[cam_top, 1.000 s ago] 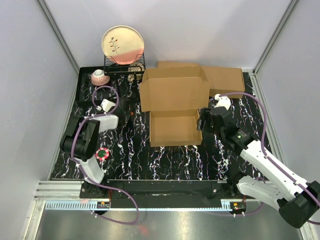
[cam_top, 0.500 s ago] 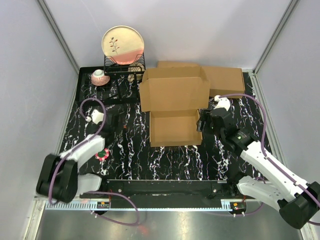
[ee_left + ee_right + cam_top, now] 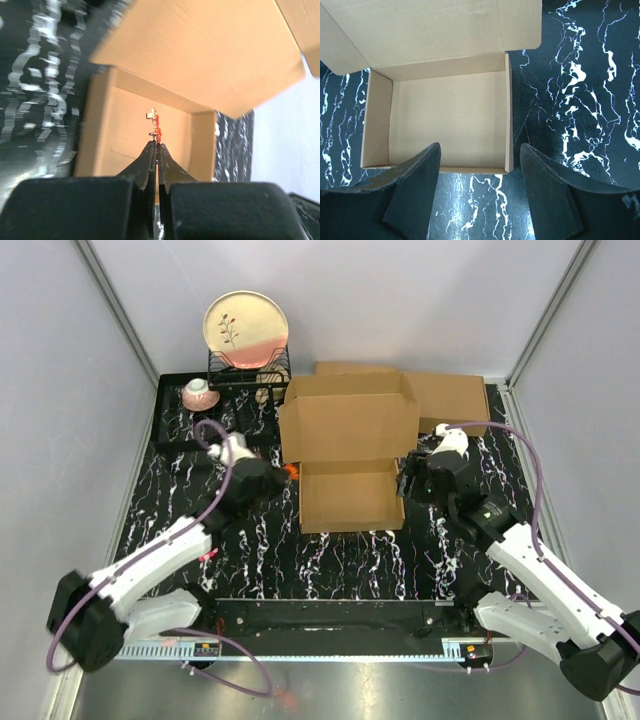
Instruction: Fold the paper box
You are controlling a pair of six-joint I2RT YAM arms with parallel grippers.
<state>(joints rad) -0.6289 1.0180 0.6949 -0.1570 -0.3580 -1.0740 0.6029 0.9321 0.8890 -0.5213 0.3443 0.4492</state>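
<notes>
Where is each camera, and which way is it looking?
Top: above and behind the robot, looking down at the table; left arm and right arm show.
Left wrist: on the left arm, facing the box; shut left pincer shows.
Right wrist: on the right arm, looking down into the box; open right pincer shows.
All share the box.

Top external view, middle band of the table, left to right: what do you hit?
Black left gripper, shut → brown corrugated-cardboard paper box, lid flap open → black right gripper, open.
</notes>
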